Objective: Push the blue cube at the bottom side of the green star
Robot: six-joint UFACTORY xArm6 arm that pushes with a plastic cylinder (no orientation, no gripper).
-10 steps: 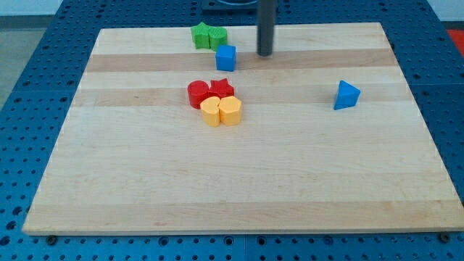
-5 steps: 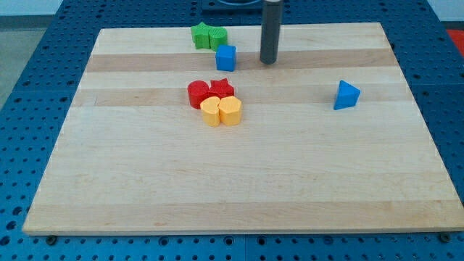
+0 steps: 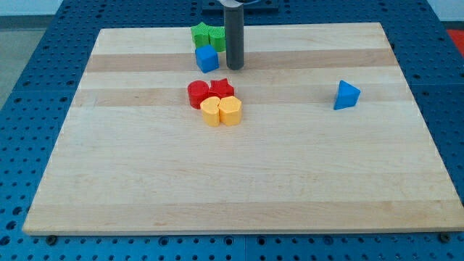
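The blue cube (image 3: 206, 59) sits near the view's top, just below the green star (image 3: 200, 35) and touching or nearly touching it. A second green block (image 3: 217, 36) lies beside the star on its right, partly hidden by the rod. My tip (image 3: 234, 67) rests on the board just right of the blue cube, close to its right face.
A red cylinder (image 3: 197, 94) and red star (image 3: 222, 89) sit together above two yellow blocks (image 3: 221, 112) in the board's middle. A blue triangular block (image 3: 346, 95) lies at the right. The wooden board (image 3: 239, 181) rests on a blue pegboard table.
My tip has moved left across the top of the board. The blue cube has slid left, from right-below the green blocks to below the green star.
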